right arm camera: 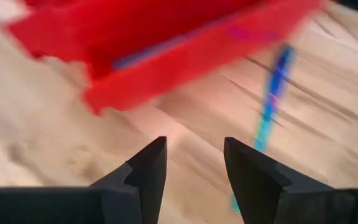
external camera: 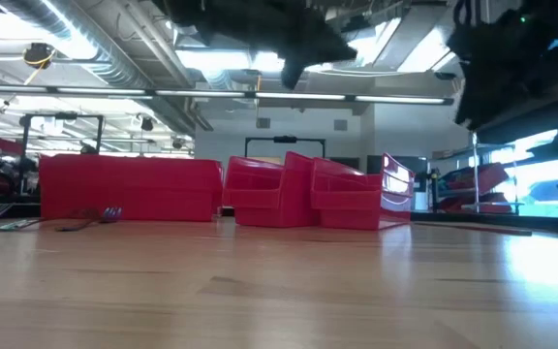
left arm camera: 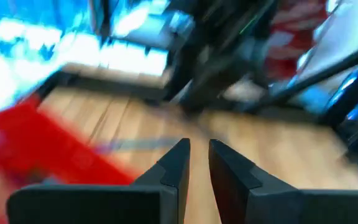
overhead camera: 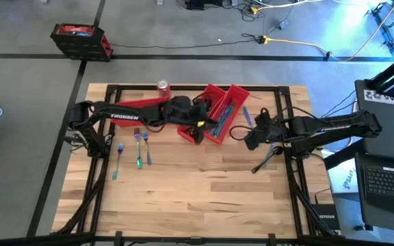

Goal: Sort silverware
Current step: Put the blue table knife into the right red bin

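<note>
The wooden table (overhead camera: 204, 184) has a wide bare stretch along its near half, while its far half is crowded; three red bins (overhead camera: 214, 113) sit at the far middle, two of them angled side by side and one long bin (overhead camera: 139, 104) lying along the far edge, with a red soda can (overhead camera: 163, 87) just beyond it at the rim. The left gripper (overhead camera: 200, 119) reaches in over the angled bins from the left side; its fingers (left arm camera: 178, 165) stand narrow, a thin gap between them and nothing seen held. The right gripper (overhead camera: 252, 137) hovers just right of the bins, its jaws partly spread and empty above bare wood. The silverware lies in three places: a cluster of forks (overhead camera: 141, 145) on the left, near the left arm's base, their long axes running roughly near to far with the tines toward the far edge, and one lighter piece (overhead camera: 117, 162) beside them tilted slightly; some blue and teal pieces (overhead camera: 223, 116) inside the angled bins, lying along the bins' length; a purple piece (overhead camera: 247, 117) on the wood just right of the bins, and another slender piece (overhead camera: 265, 160) slanting under the right arm, near the table's right frame rail. In the right wrist view a blue-teal utensil (right arm camera: 271, 102) lies beside the bin's wall.
</note>
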`<action>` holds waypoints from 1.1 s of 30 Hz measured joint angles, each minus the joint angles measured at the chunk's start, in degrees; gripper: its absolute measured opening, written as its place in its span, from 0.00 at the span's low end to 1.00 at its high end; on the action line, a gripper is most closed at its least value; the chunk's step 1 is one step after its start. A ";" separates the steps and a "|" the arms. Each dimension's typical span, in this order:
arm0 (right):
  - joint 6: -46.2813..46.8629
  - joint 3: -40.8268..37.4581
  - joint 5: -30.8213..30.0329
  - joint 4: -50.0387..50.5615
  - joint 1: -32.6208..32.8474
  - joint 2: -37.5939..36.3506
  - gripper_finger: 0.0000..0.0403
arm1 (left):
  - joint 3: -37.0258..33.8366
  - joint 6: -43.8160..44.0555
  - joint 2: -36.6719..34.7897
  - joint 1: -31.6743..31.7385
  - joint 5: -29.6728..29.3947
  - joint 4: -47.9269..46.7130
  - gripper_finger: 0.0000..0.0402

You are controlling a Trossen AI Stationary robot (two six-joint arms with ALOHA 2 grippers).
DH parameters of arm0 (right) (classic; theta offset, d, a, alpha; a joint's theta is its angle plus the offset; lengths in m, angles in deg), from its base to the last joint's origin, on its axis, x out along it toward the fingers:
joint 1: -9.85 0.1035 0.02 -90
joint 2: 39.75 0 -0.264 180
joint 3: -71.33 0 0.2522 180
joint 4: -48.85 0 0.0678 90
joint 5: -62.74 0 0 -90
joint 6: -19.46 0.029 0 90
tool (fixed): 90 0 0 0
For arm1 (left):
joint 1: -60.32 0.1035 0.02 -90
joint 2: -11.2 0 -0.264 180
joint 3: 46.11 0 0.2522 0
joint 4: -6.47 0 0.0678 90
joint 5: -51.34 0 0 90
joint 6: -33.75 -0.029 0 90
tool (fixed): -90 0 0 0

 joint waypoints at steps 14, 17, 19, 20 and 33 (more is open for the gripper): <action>3.86 -0.52 6.12 3.99 -7.52 16.99 0.36 | -1.97 1.43 -0.15 -1.55 1.65 10.79 0.11; 2.98 -1.41 5.54 3.05 -7.98 17.78 0.36 | -1.95 3.36 -0.15 -1.56 2.88 10.54 0.11; 3.04 -2.92 5.57 3.14 -7.87 17.79 0.36 | -1.96 3.74 -0.15 -1.66 3.95 10.42 0.11; 3.26 -3.90 5.66 2.80 -7.85 17.68 0.36 | -1.96 3.42 -0.15 -1.68 5.25 10.46 0.11; 2.31 -10.25 7.71 -7.86 -13.01 17.68 0.52 | -1.95 4.42 -0.15 -1.72 10.16 10.06 0.11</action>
